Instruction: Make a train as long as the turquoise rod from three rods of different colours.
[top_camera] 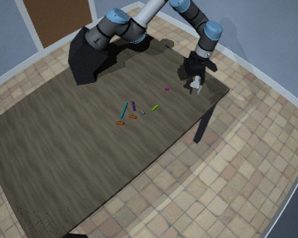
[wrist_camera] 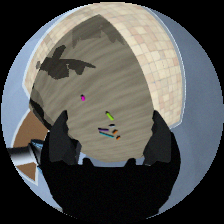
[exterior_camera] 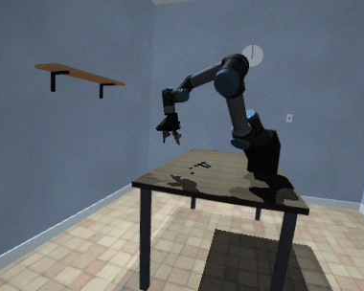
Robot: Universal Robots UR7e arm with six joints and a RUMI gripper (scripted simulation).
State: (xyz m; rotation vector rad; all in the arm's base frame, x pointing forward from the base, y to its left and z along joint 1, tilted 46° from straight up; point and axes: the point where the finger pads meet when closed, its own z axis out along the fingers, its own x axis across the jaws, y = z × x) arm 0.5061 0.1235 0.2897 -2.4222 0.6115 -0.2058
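Your gripper point(top_camera: 198, 87) point(exterior_camera: 170, 140) point(wrist_camera: 109, 110) hangs above the worktop point(top_camera: 81, 156) point(exterior_camera: 228, 184) point(wrist_camera: 100, 55) near one corner, fingers wide apart. The turquoise rod point(top_camera: 124, 110) point(wrist_camera: 106, 135) lies well in from the edges, just beside the purple rod point(top_camera: 133, 106) point(wrist_camera: 103, 129).

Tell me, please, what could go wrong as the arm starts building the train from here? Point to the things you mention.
The slim purple rod point(top_camera: 133, 106) point(wrist_camera: 103, 129) lies close beside the long turquoise rod point(top_camera: 124, 110) point(wrist_camera: 106, 134), so the open black gripper point(top_camera: 198, 89) point(exterior_camera: 171, 142) might nudge one while grasping the other. The two short orange rods point(top_camera: 120, 123) point(top_camera: 132, 117) share a colour, so using both would break the different-colours rule.
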